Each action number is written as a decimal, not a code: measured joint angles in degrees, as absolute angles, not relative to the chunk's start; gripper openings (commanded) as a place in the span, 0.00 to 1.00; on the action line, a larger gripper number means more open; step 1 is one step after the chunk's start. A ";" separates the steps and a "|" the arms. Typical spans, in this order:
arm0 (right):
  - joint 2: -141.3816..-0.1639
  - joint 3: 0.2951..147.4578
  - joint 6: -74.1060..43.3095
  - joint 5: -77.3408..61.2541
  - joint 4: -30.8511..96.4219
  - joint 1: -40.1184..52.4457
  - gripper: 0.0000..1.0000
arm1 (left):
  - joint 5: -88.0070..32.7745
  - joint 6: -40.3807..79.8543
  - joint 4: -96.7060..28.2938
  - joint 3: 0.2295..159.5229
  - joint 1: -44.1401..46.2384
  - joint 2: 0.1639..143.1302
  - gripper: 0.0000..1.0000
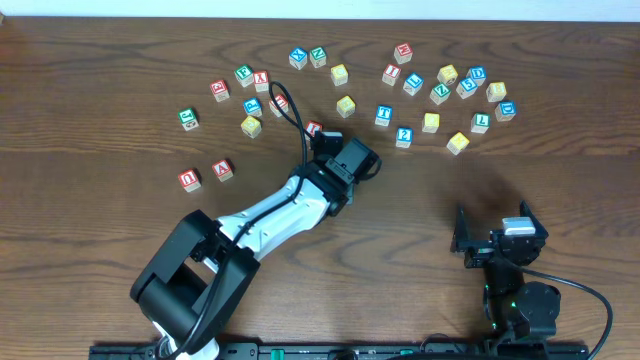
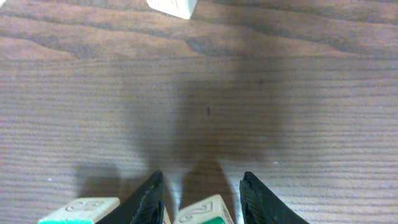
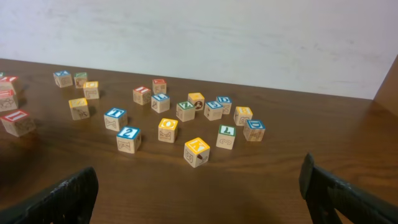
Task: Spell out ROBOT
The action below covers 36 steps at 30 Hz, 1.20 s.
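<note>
My left gripper (image 1: 316,134) reaches toward the scattered cubes at the table's middle. It is part open over a small wooden cube (image 2: 203,213) that shows a green edge and a carved side between the black fingers (image 2: 149,199). From overhead that cube (image 1: 314,127) is hidden under the gripper. A blue-lettered T cube (image 1: 383,115) stands right of it. Yellow-topped cubes (image 1: 346,105) (image 1: 251,126) lie nearby, and green-lettered cubes (image 1: 187,118) (image 1: 243,74) sit far left, their letters too small to read. My right gripper (image 1: 495,232) (image 3: 199,205) is open above bare table, with nothing between its fingers.
Another green-edged cube (image 2: 81,210) rests just left of my left fingers. Red-lettered cubes (image 1: 189,179) (image 1: 223,170) sit at the left. A blue 2 cube (image 1: 404,136) (image 3: 128,138) and several more cubes (image 1: 470,85) cluster at the back right. The left arm's cable (image 1: 290,110) loops over the cubes.
</note>
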State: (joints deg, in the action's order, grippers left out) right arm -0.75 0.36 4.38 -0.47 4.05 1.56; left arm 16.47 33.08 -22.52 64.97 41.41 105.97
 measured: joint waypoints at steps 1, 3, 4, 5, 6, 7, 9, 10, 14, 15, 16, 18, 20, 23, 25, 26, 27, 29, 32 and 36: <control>-0.75 0.38 4.40 -0.47 4.05 1.56 0.99 | 16.47 32.62 -22.48 64.97 41.12 105.97 0.39; -0.75 0.36 4.38 -0.47 4.05 1.56 0.99 | 16.47 31.59 -22.48 65.23 40.49 105.97 0.39; -0.75 0.36 4.38 -0.47 4.05 1.56 0.99 | 16.47 31.20 -22.48 65.60 40.18 105.97 0.39; -0.75 0.38 4.38 -0.47 4.05 1.56 0.99 | 16.47 30.72 -22.50 66.26 39.81 105.97 0.39; -0.75 0.38 4.38 -0.47 4.05 1.56 0.99 | 16.47 30.11 -22.48 67.00 39.51 105.97 0.39; -0.75 0.36 4.38 -0.47 4.05 1.56 0.99 | 16.49 29.69 -22.46 67.85 39.24 105.97 0.39; -0.75 0.38 4.38 -0.47 4.05 1.56 0.99 | 16.53 28.45 -22.41 69.69 38.72 105.97 0.39; -0.75 0.38 4.38 -0.47 4.05 1.56 0.99 | 16.60 27.99 -22.41 70.50 38.59 105.97 0.39; -0.75 0.36 4.40 -0.47 4.05 1.56 0.99 | 16.67 25.61 -22.72 73.17 38.30 105.95 0.40; -0.75 0.38 4.40 -0.47 4.05 1.56 0.99 | 16.67 25.23 -22.98 73.67 38.30 105.93 0.39; -0.75 0.38 4.38 -0.47 4.05 1.56 0.99 | 16.64 24.99 -23.44 73.97 38.30 105.84 0.40; -0.75 0.38 4.38 -0.47 4.05 1.56 0.99 | 16.67 24.45 -24.34 74.43 38.30 105.38 0.40; -0.75 0.38 4.38 -0.47 4.05 1.56 0.99 | 16.64 23.86 -24.93 74.48 38.28 104.60 0.39; -0.75 0.38 4.38 -0.47 4.05 1.56 0.99 | 16.64 22.39 -25.19 74.50 38.13 103.07 0.39; -0.75 0.38 4.38 -0.47 4.05 1.56 0.99 | 16.67 21.58 -25.71 74.50 37.82 101.73 0.40; -0.75 0.38 4.40 -0.47 4.05 1.56 0.99 | 16.67 21.06 -25.98 74.50 37.54 100.99 0.40; -0.75 0.38 4.38 -0.47 4.05 1.56 0.99 | 16.67 20.69 -26.44 74.50 37.23 100.16 0.40; -0.75 0.38 4.38 -0.47 4.05 1.56 0.99 | 16.67 19.97 -27.22 74.50 36.49 98.28 0.40; -0.75 0.38 4.38 -0.47 4.05 1.56 0.99 | 16.67 19.22 -28.42 74.54 35.22 95.72 0.40; -0.75 0.38 4.38 -0.47 4.05 1.56 0.99 | 16.71 18.98 -30.46 74.78 33.17 93.51 0.39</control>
State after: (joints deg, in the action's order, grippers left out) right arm -0.75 0.38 4.38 -0.47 4.05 1.56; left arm 16.71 18.98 -30.46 74.78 33.17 93.51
